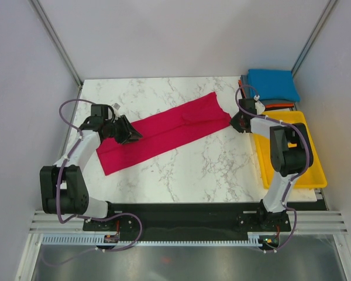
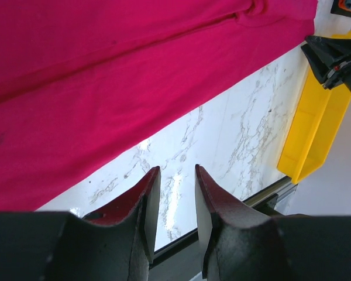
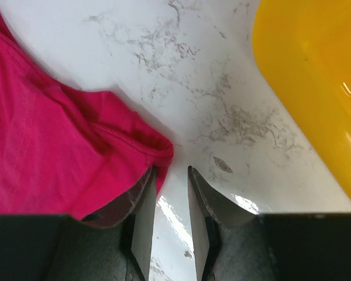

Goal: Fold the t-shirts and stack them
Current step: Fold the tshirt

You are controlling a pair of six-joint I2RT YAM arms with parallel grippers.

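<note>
While spread as a long narrow band, stretches slantwise over the marble surface (image 1: 210, 164) from 8 o'clock to 1 o'clock as the crimson t-shirt (image 1: 164, 132). Has the left gripper (image 1: 134, 137) at its 9 o'clock end and the right gripper (image 1: 235, 124) at its 3 o'clock corner, each with jaws slightly parted, bare marble showing through the gap, no cloth clamped. Shows the folded blue t-shirt (image 1: 273, 84) at 2 o'clock, just beyond the yellow tray (image 1: 313, 171).

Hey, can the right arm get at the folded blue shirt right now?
Probably yes: the right gripper, jaws open and empty, sits just short of the blue shirt, which lies uncovered with nothing between them.
</note>
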